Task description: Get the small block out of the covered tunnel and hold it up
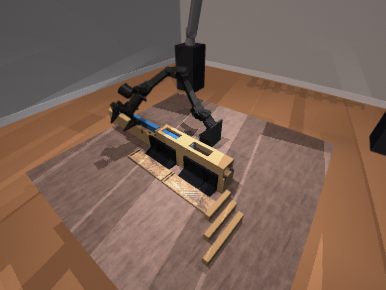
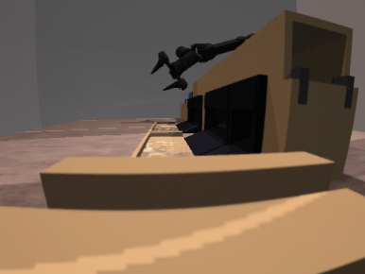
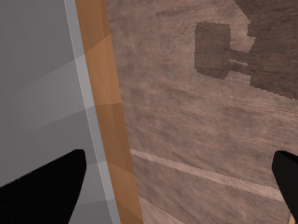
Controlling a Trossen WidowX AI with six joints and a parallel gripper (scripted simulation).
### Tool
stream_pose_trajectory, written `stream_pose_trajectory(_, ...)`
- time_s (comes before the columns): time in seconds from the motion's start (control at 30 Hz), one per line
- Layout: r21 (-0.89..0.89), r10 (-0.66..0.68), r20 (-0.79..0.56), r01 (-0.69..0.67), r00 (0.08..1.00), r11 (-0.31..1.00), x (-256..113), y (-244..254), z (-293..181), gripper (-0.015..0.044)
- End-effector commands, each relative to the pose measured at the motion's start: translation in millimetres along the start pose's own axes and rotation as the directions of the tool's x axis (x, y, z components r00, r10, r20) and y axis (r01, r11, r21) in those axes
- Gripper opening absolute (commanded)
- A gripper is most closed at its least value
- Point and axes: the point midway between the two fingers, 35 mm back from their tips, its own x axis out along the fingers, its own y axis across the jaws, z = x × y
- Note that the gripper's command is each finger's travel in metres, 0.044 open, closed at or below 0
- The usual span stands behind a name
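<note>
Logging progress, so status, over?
Gripper open, empty, near handle end. Block not confirmed in view. Tunnel walls around cage.

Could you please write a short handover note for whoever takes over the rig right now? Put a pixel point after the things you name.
Jaws [image 1: 121, 119] [image 2: 166, 79]: open, nothing between them, up near the far-left end of the wooden tunnel [image 1: 223, 163] [image 2: 276, 113].
Blue piece [image 1: 145, 122]: runs out of the tunnel's left end; probably the cage or its handle.
Block: cannot be made out.
Done: nothing taken out or held up.
Left: free the block, lift it.
</note>
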Motion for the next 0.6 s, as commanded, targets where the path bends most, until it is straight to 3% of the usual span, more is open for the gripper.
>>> stream_pose_trajectory(0.0,-0.102,-0.042,-0.131,0.028,0.990,0.994,11,1,-58,0.0440)
stream_pose_trajectory(0.33,-0.402,-0.189,-0.359,0.031,0.914,0.915,4,-2,-198,0.0440)
stream_pose_trajectory(0.57,-0.635,-0.334,-0.413,-0.005,0.847,0.772,-27,-21,-291,0.0440)
